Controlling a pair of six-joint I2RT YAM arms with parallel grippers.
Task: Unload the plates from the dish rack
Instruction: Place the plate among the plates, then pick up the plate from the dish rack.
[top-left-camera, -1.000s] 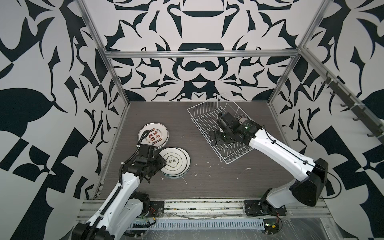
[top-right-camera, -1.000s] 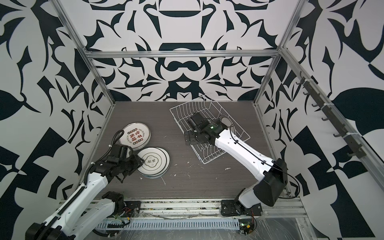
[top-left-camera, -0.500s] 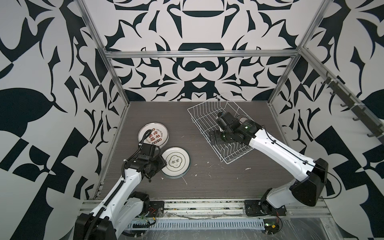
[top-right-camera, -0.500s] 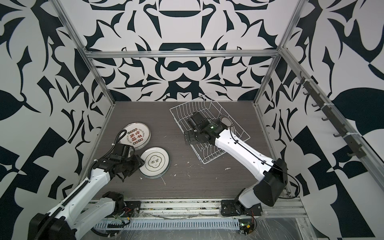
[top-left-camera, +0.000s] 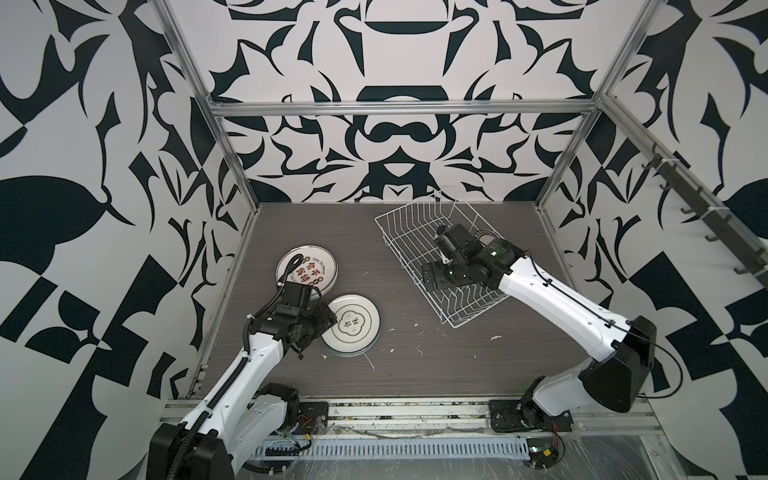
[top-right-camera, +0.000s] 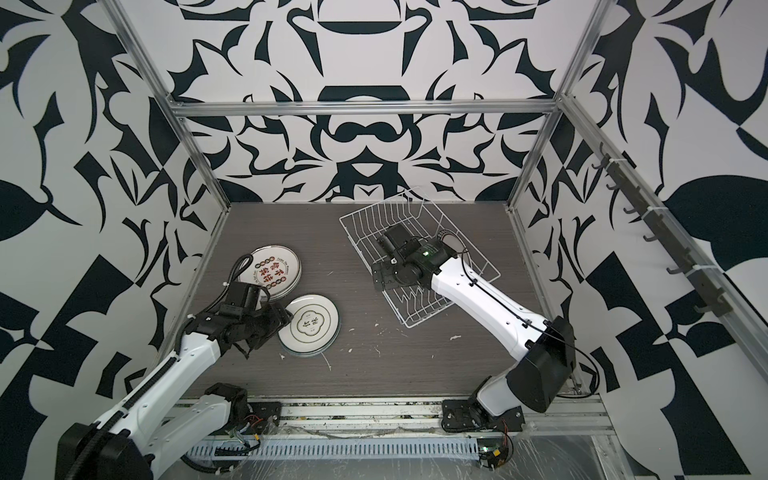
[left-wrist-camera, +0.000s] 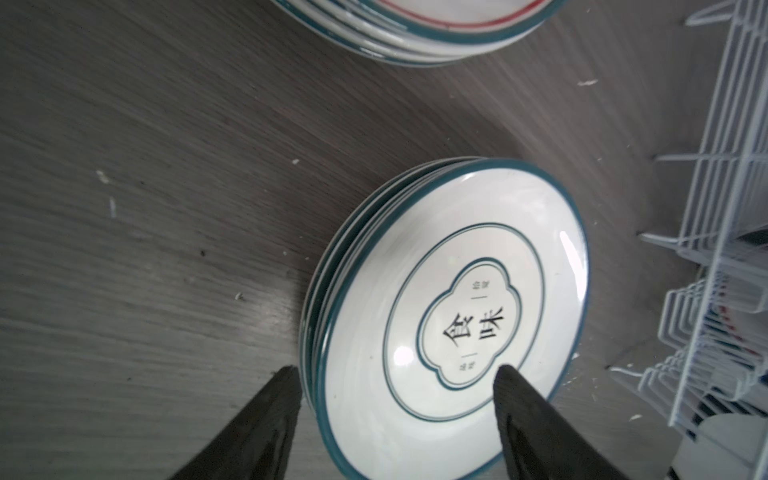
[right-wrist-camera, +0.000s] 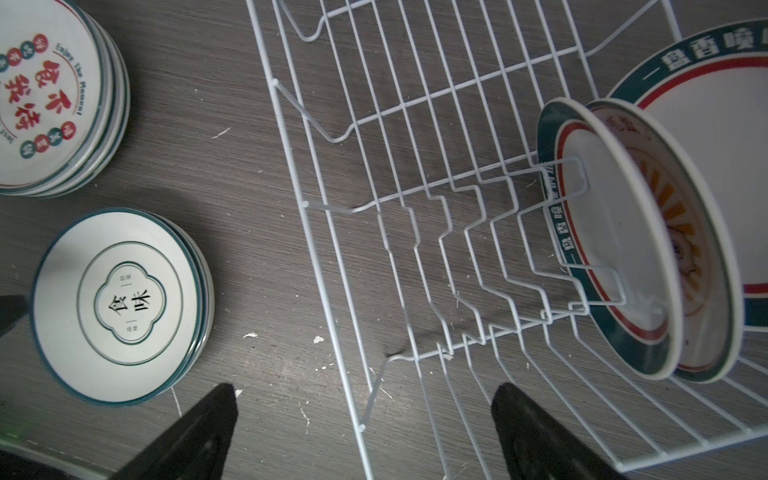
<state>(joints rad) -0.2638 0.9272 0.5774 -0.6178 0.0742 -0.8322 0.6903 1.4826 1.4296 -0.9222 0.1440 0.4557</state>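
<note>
Two stacks of plates lie on the table: one with red characters (top-left-camera: 306, 266) (top-right-camera: 274, 270) (right-wrist-camera: 45, 95) and a green-rimmed one (top-left-camera: 353, 326) (top-right-camera: 309, 324) (left-wrist-camera: 457, 316) (right-wrist-camera: 120, 303). My left gripper (top-left-camera: 326, 322) (top-right-camera: 286, 318) (left-wrist-camera: 395, 370) is open, its fingers astride the near rim of the green-rimmed stack. Three more plates (right-wrist-camera: 623, 249) stand in the white wire dish rack (top-left-camera: 411, 224) (top-right-camera: 365, 220) (right-wrist-camera: 415, 124); in both top views the right arm mostly hides them. My right gripper (top-left-camera: 432, 276) (top-right-camera: 380, 276) (right-wrist-camera: 363, 388) hangs open and empty over the rack's edge.
The rack sits askew at the back right of the dark wood-grain table (top-left-camera: 374, 374). Patterned walls and metal frame posts (top-left-camera: 232, 166) close the space on three sides. White crumbs (top-left-camera: 494, 337) dot the table's front.
The left gripper's jaws have spread wider around the rim of the green-rimmed stack's top plate, which now lies flat on the stack. The right arm has not moved.
</note>
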